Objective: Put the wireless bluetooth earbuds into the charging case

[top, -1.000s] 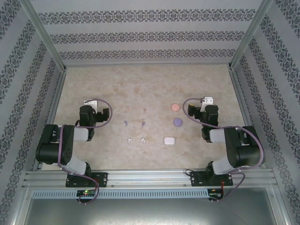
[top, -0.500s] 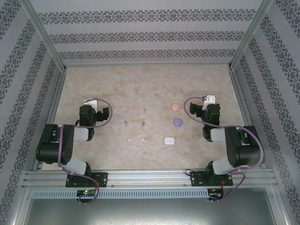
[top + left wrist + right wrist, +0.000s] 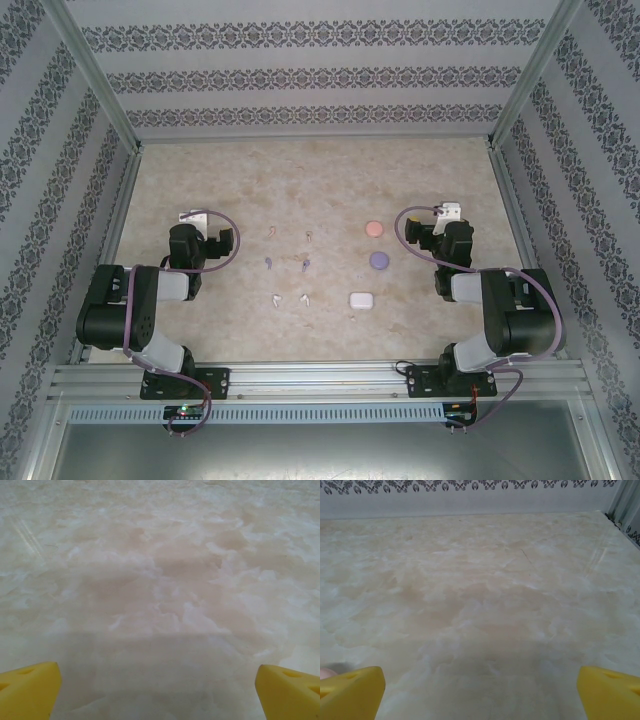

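Observation:
Six tiny earbuds lie in two columns mid-table: a pale pink pair [image 3: 272, 233], a purple pair [image 3: 268, 263] and a white pair [image 3: 275, 298]. To their right stand a round pink charging case [image 3: 373, 228], a round purple case [image 3: 379, 260] and a white case [image 3: 361, 299]. My left gripper [image 3: 198, 226] hovers left of the earbuds. In the left wrist view it [image 3: 160, 700] is open, its yellow fingertips [image 3: 27, 690] wide apart over bare table. My right gripper [image 3: 443, 220] is right of the cases. The right wrist view shows it [image 3: 480, 700] open too, with nothing between its fingertips [image 3: 610, 692].
The marble-patterned table [image 3: 320, 180] is fenced by patterned walls and metal posts [image 3: 100, 90]. A metal rail [image 3: 320, 380] runs along the near edge by the arm bases. A sliver of pink [image 3: 325, 672] shows at the lower left edge of the right wrist view.
My right gripper has swung a little to the right, away from the cases. The left arm, earbuds and cases have not moved.

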Robot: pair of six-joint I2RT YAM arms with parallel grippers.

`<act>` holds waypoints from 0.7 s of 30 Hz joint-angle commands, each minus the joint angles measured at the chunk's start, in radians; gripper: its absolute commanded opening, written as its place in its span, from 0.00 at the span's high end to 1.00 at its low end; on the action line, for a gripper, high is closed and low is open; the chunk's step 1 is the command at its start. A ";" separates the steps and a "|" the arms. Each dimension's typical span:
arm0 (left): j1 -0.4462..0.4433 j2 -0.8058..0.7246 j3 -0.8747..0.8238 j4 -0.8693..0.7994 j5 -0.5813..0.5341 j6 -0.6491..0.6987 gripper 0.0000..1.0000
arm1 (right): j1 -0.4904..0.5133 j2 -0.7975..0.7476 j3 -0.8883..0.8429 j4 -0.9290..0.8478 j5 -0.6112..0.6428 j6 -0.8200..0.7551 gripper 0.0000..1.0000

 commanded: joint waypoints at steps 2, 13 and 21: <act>-0.004 -0.106 0.100 -0.166 -0.043 0.000 0.01 | 0.007 -0.130 0.048 -0.139 0.084 0.020 0.02; -0.007 -0.232 0.442 -0.887 -0.116 -0.270 0.00 | -0.013 -0.467 0.360 -0.952 0.041 0.442 0.02; -0.037 -0.313 0.496 -1.073 0.020 -0.520 0.01 | 0.111 -0.556 0.387 -1.140 -0.273 0.519 0.09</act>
